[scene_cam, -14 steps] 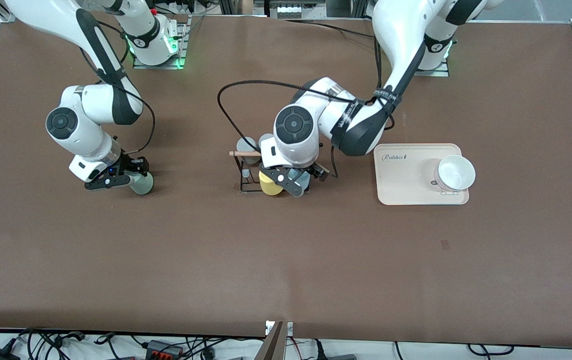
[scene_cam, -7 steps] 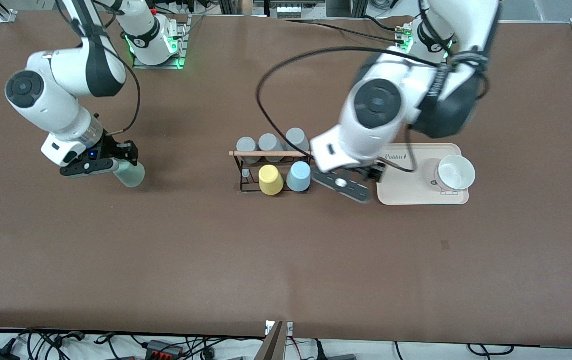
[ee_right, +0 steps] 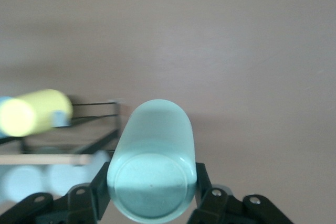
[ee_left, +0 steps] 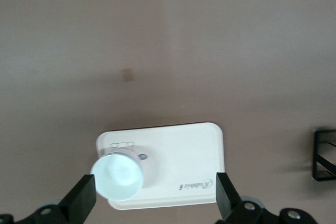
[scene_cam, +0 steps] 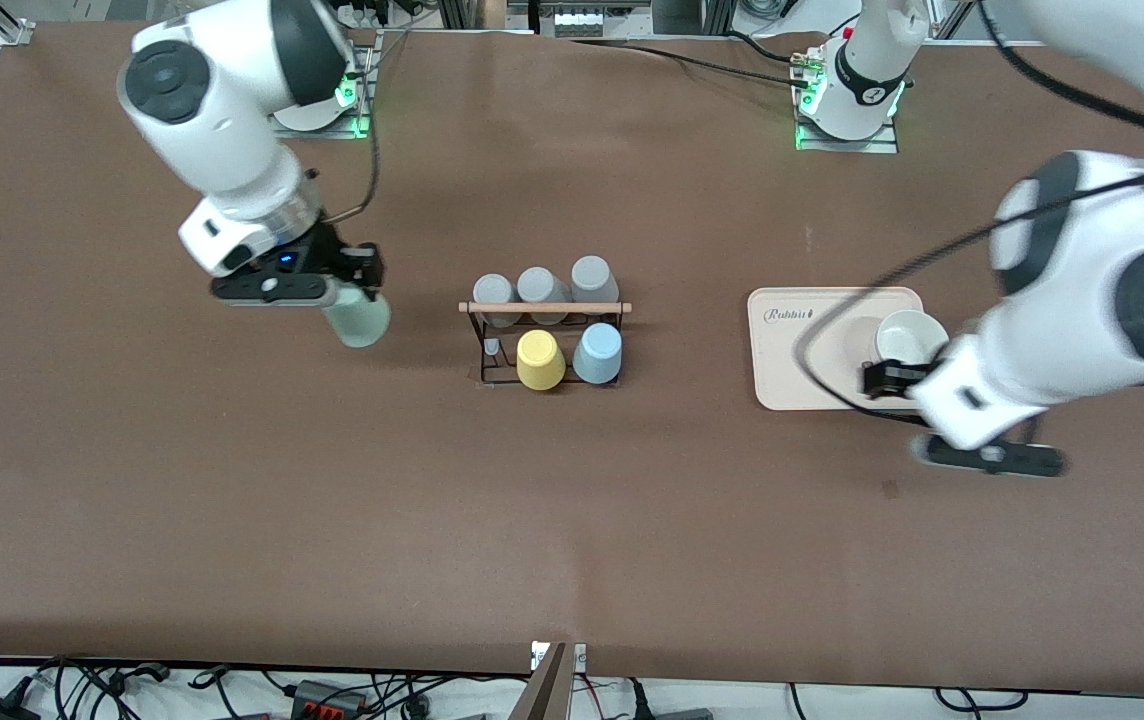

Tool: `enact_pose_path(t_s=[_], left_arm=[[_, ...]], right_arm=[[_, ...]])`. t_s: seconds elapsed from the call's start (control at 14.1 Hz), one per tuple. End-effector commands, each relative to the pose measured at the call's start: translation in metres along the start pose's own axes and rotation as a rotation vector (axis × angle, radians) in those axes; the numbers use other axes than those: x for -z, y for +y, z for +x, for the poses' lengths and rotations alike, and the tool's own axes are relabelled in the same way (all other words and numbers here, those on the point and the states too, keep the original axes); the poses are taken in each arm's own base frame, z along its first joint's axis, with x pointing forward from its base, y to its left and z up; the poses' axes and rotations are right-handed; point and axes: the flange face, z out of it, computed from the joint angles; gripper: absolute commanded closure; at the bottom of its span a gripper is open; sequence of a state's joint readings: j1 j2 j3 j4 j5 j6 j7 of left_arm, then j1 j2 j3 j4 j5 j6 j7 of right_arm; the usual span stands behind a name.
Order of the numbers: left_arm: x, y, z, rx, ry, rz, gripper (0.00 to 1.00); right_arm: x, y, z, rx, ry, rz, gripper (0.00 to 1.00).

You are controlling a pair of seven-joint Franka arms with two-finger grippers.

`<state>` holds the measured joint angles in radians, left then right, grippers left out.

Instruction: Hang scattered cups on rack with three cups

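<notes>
Jaws of the right gripper [scene_cam: 344,297] were clamped on the pale sage green cup [scene_cam: 358,318], carried in the air over the table [scene_cam: 232,500] toward the right arm's end, beside the rack [scene_cam: 544,340]. In the right wrist view the green cup's base [ee_right: 152,184] sat between the fingers [ee_right: 100,190]. Jaws of the left gripper [scene_cam: 992,457] stood wide apart and held nothing, over the table just beside the beige tray [scene_cam: 802,360], which carried a white bowl [scene_cam: 907,335]. On the rack, the light blue cup [scene_cam: 598,353] sat inverted beside the yellow cup [scene_cam: 540,359]; three grey cups [scene_cam: 543,287] occupied the row farther from the front camera
</notes>
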<state>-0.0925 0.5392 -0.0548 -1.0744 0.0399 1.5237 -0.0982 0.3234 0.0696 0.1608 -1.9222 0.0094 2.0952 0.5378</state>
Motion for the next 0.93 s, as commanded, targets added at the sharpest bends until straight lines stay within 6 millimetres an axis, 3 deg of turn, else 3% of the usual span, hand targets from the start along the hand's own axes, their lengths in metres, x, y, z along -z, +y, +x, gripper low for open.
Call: enact_pose_path(t_s=[0.0,0.14,0.28,0.5,0.85], left_arm=[[0.041,-0.033,-0.025,0.049,0.039,-0.004,0.0],[0.062,-0.054,-0.036,0.073,0.069,-0.005,0.0],[0.065,-0.071,-0.051,0.087,0.088,-0.001,0.0],[0.055,-0.068,-0.066,0.084,0.136,0.005,0.0],[0.045,-0.06,-0.063,0.088,0.126,-0.001,0.0]], right_arm=[[-0.007,-0.059,0.0,-0.038,0.004,0.03,0.79],[-0.016,-0.081,-0.004,-0.028,0.027,0.028,0.79],[-0.029,-0.098,-0.01,-0.016,0.047,0.033,0.79],[-0.043,-0.107,-0.009,-0.003,0.068,0.052,0.79],[-0.057,-0.106,-0.008,0.02,0.073,0.021,0.79]])
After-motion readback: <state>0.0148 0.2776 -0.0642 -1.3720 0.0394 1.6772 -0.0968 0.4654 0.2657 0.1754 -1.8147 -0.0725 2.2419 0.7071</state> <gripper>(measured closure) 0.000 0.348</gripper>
